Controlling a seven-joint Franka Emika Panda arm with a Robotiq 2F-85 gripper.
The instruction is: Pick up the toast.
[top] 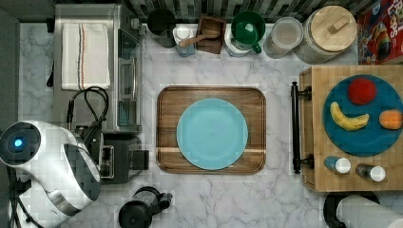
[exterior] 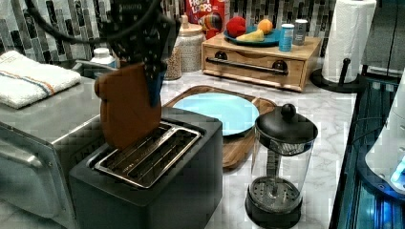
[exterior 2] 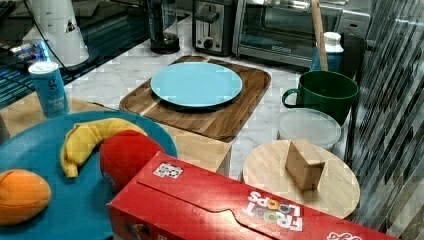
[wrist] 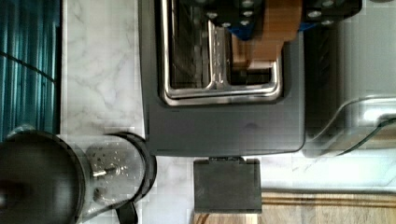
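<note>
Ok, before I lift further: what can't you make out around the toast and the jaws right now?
- Left view: the toast's bottom edge sits at the toaster slot; whether it has cleared cannot be told.
- Left view: the gripper covers the toast's top corner.
- Wrist view: the toast is cut off by the picture's edge.
- Top view: the arm covers part of the toaster.

In the left view, the dark gripper covers the upper right corner of the reddish-brown toast slice, and the toast's bottom edge shows at the black toaster's slot. The red cereal box is cut off at the right view's bottom edge.
</note>
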